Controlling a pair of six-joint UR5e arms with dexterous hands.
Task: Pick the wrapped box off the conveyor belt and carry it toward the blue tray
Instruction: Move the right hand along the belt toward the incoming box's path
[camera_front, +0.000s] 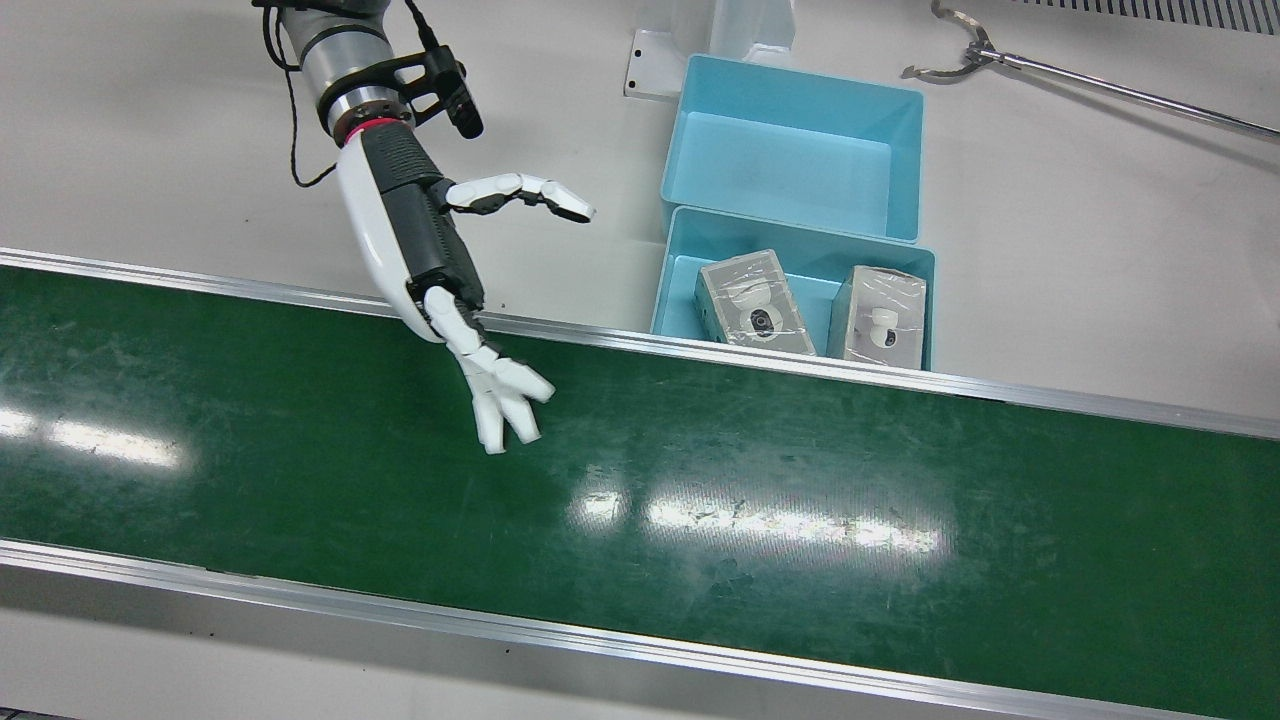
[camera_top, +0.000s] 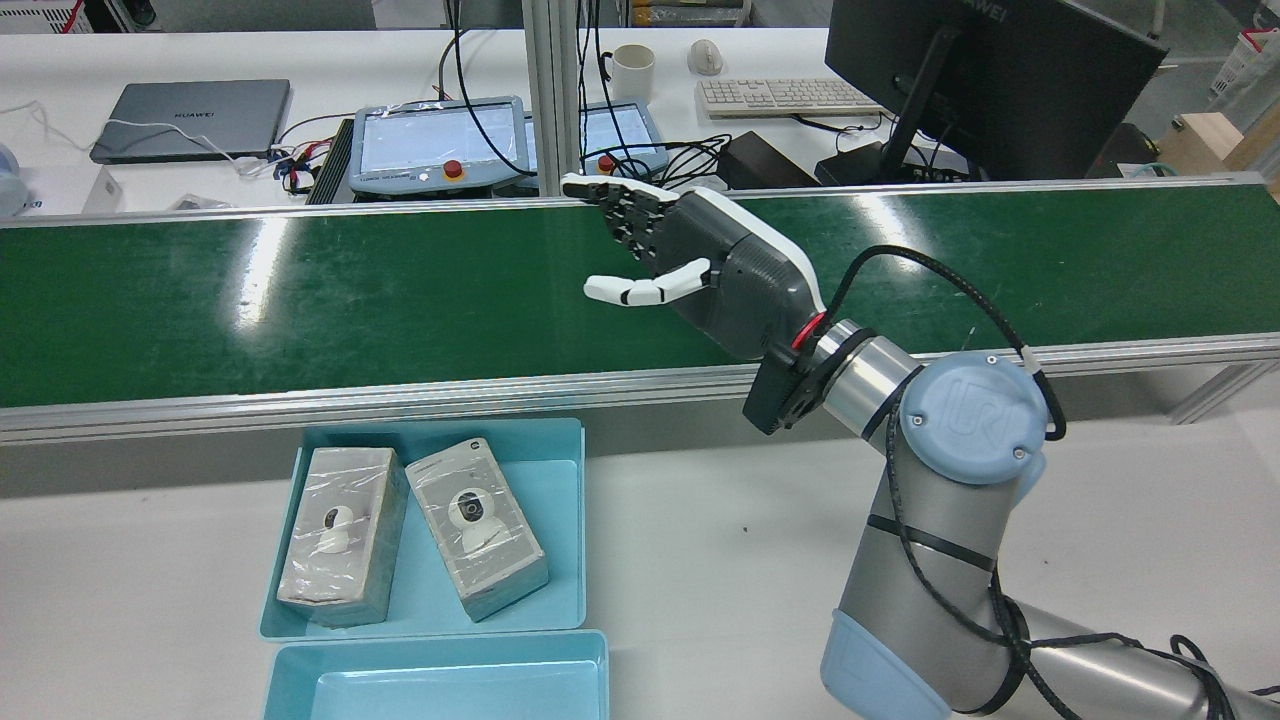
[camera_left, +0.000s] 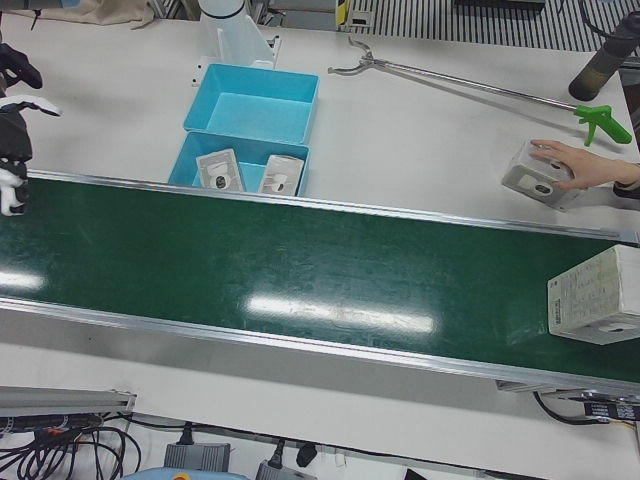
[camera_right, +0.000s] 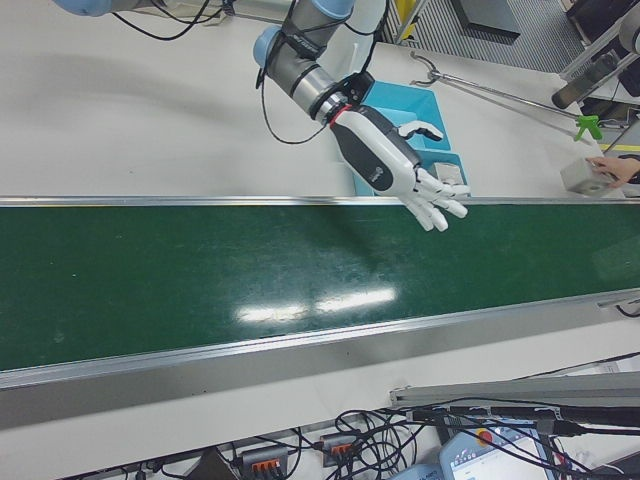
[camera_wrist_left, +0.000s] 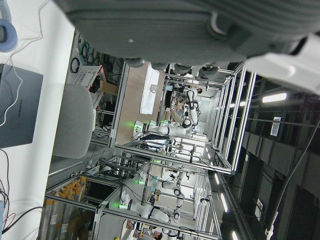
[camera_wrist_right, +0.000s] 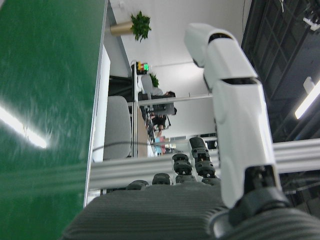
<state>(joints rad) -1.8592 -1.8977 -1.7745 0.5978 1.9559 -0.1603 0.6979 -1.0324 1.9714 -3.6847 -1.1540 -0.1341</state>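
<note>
Right robot hand (camera_front: 440, 270) splayed, empty, above belt (camera_front: 700, 520); left robot hand (camera_wrist_left: 200, 30) cropped, grip indiscernible

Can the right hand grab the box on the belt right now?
Probably not yet. The right hand hangs open over the belt near the tray, while the box sits at the belt's far end. Nothing lies between them; it just looks too far away.
</note>
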